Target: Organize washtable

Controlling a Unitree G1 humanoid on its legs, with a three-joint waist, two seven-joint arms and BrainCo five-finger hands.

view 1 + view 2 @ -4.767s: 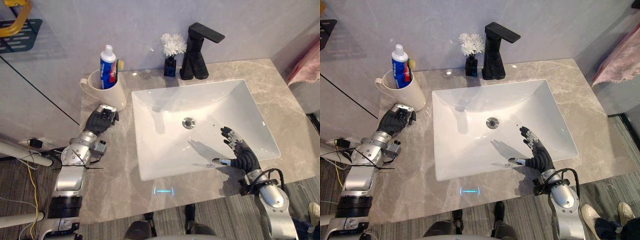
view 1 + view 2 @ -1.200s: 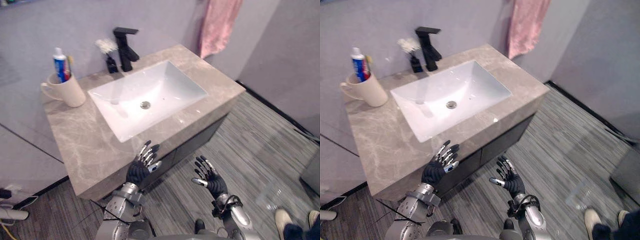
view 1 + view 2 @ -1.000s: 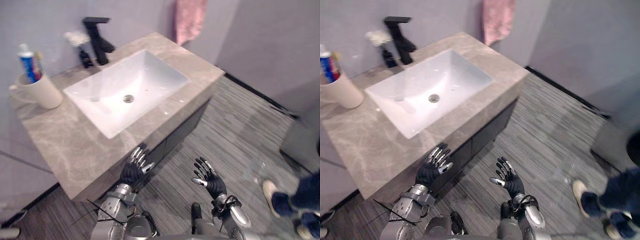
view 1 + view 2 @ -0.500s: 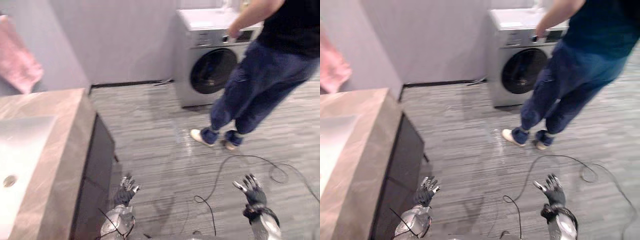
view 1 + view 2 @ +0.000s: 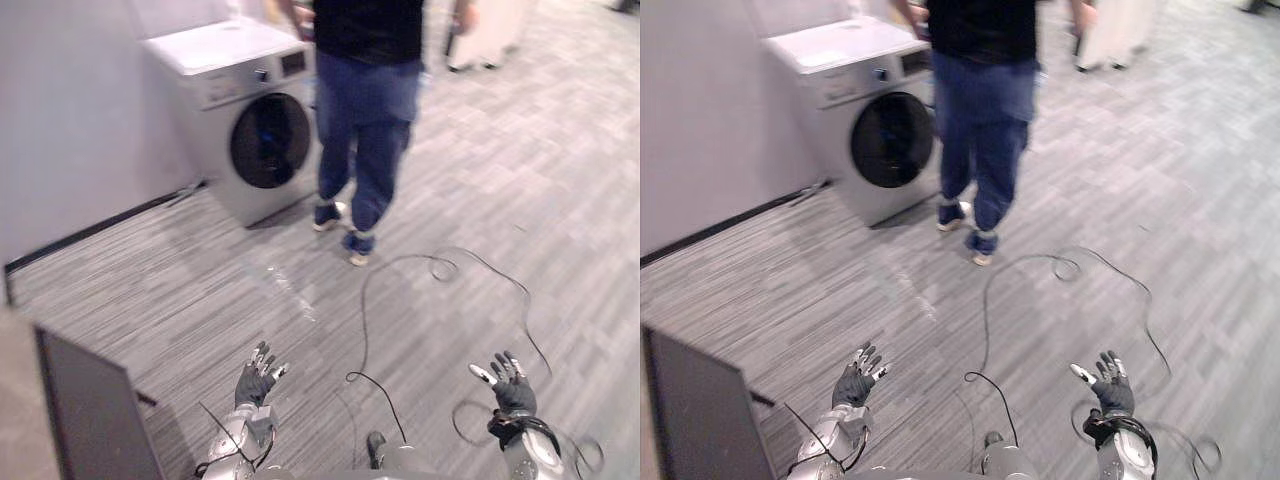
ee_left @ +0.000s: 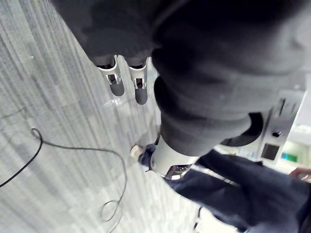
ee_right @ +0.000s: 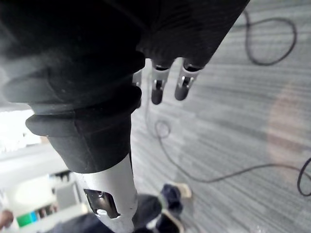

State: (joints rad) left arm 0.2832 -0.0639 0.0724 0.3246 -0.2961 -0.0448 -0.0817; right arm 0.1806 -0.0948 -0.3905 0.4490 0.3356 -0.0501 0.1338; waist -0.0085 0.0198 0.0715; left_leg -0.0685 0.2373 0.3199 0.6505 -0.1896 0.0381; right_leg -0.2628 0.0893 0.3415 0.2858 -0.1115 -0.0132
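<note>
Left hand [image 5: 253,385] and right hand [image 5: 513,392] had fingers spread, released, above the floor [image 5: 470,190]; well beyond their fingertips a person [image 5: 365,100] stood beside a washing machine [image 5: 215,100]

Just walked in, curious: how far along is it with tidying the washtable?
Done: cannot tell, the washtable's top is out of sight beyond the dark cabinet side. In hand: nothing; left hand and right hand are open, empty, above the grey striped floor. Left: unclear; the robot faces a white washing machine and a person in blue trousers.
</note>
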